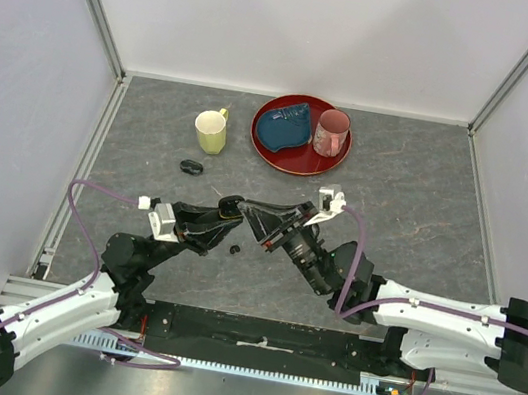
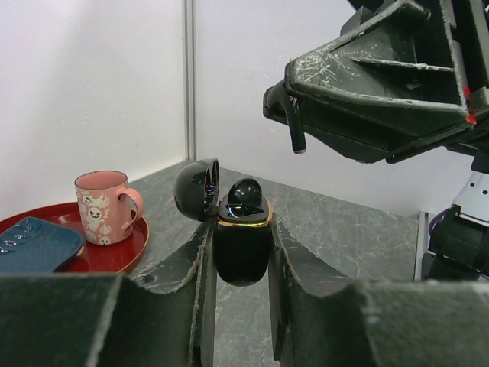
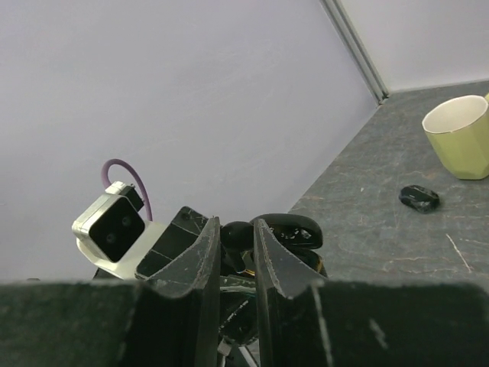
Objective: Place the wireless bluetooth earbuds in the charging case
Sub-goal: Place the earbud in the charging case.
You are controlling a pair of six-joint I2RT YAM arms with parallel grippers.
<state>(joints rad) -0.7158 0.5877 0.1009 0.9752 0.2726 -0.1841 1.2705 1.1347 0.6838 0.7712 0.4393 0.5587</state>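
Left gripper (image 2: 241,229) is clamped on the charging case (image 2: 242,256), held upright off the table (image 1: 415,203), lid (image 2: 197,189) flipped open, one seated earbud (image 2: 246,191) already in its well. Right gripper (image 3: 237,223) pinches the next earbud (image 3: 237,237) just above and beside the case. Risks: it misses the free well and skids off the gold rim, or I knock the seated one out (tight clearance); pushing hard could tilt the case in my left fingers. A loose earbud (image 1: 235,250) lies on the table below.
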